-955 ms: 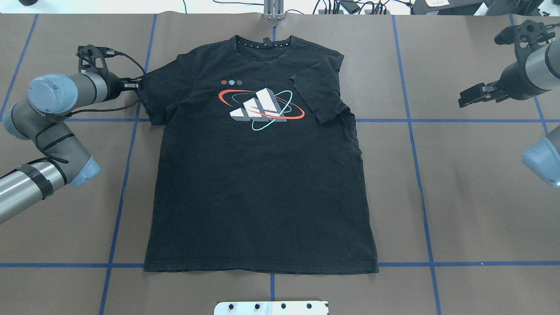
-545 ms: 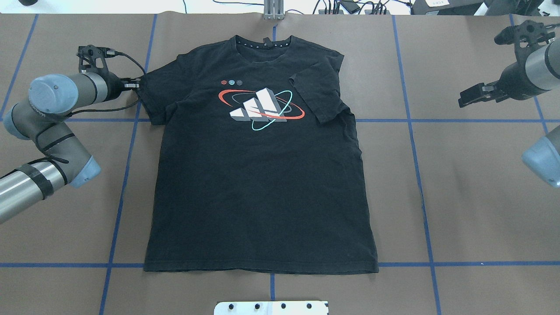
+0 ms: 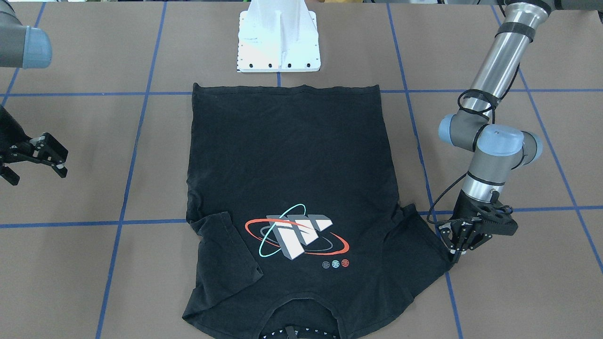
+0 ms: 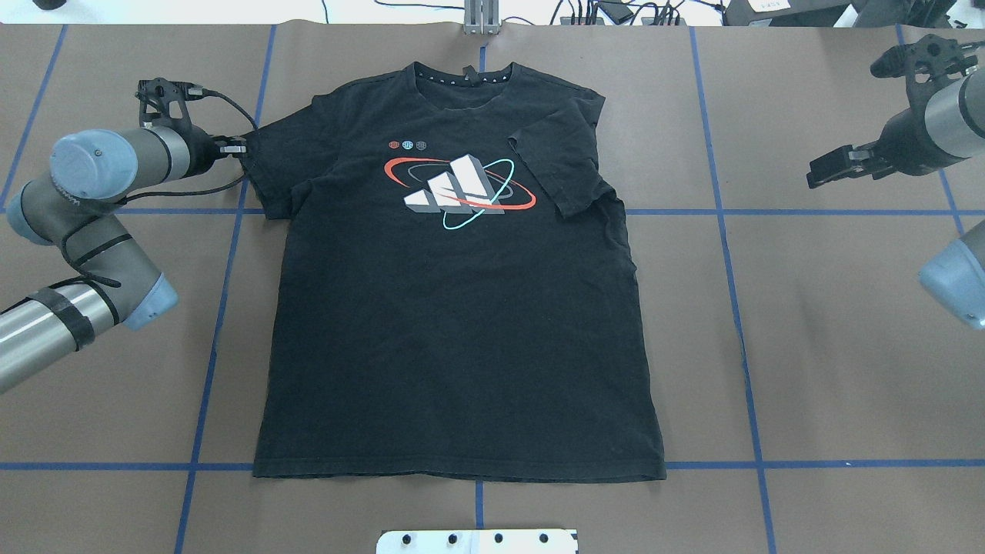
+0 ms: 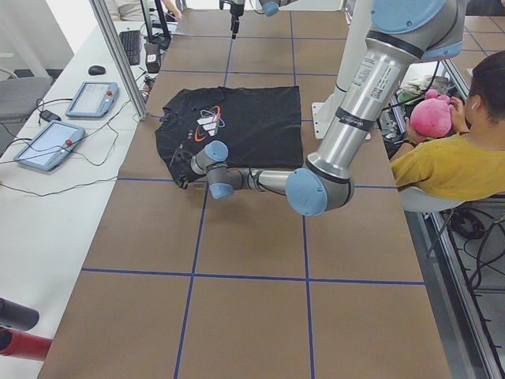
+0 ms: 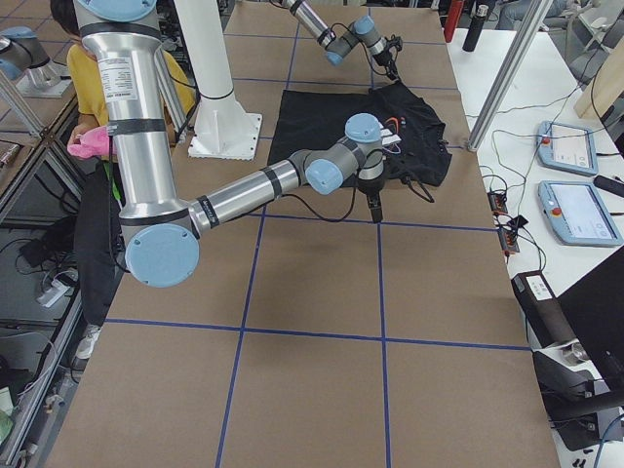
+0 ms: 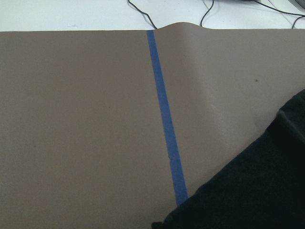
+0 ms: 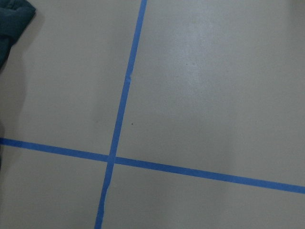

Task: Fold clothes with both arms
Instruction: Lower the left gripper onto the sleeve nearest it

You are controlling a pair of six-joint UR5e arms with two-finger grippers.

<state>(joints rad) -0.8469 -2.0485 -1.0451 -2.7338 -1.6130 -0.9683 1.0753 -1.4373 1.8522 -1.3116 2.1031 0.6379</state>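
The black T-shirt [image 4: 462, 308] lies flat on the brown table, logo [image 4: 458, 185] up and collar toward the far edge. Its sleeve [image 4: 558, 165] on the overhead view's right is folded in over the chest. The other sleeve [image 4: 269, 165] lies spread out. My left gripper [image 4: 237, 146] is low at that sleeve's outer edge and looks shut on it; in the front-facing view the sleeve [image 3: 424, 235] draws to a point at the left gripper [image 3: 455, 256]. My right gripper [image 4: 817, 175] hovers open and empty well off to the side, also seen as the right gripper [image 3: 35, 169].
Blue tape lines [image 4: 723, 231] grid the brown table cover. The white mounting base [image 3: 279, 42] stands just behind the shirt's hem. A seated person in yellow [image 5: 450, 158] is beside the table. Tablets [image 5: 51, 142] and cables lie on a side bench past the collar.
The left gripper has stayed nearly in place at the sleeve's edge, and the sleeve corner looks unchanged. The right arm has stayed put.
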